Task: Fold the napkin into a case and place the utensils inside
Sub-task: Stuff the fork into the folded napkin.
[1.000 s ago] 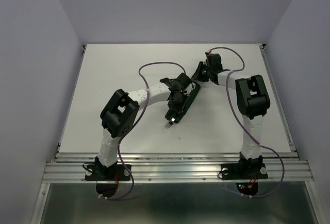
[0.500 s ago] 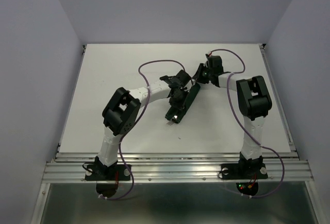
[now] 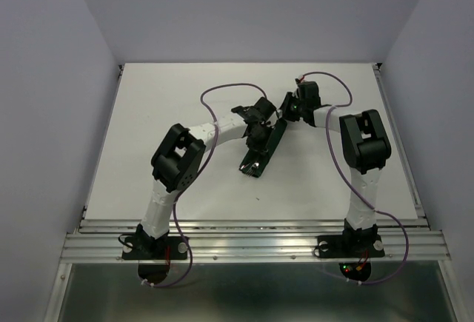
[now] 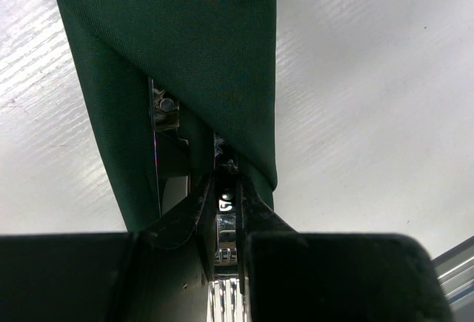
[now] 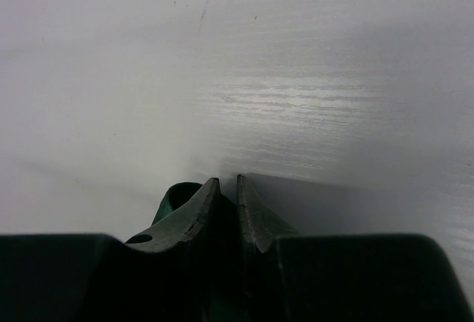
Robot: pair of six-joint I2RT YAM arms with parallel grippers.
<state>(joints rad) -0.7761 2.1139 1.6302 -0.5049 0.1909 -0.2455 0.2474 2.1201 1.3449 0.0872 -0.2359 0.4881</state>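
Since a moment ago the left gripper [image 4: 226,183] has slid toward 1 o'clock, and the silver tips that poked out of the near end of the case [image 3: 266,152] are almost hidden now. That case lies near the middle of the table [image 3: 163,100], stretching from 7 o'clock to 1 o'clock. The left gripper is squeezed tight on a utensil [image 4: 225,222] right where it goes under the green cloth, and a second utensil [image 4: 164,107] peeks out of the fold beside it. I cannot tell which one is the fork. The right gripper [image 5: 228,185] has its fingers pressed nearly together at the 1 o'clock end, with a bit of green cloth at them, so it looks like it is pinching the case there. I think the cloth is light and floppy and bunches up or slides easily, so one end needs holding. The metal is hard, thin and slippery, so a firm pinch across the handle seems best.
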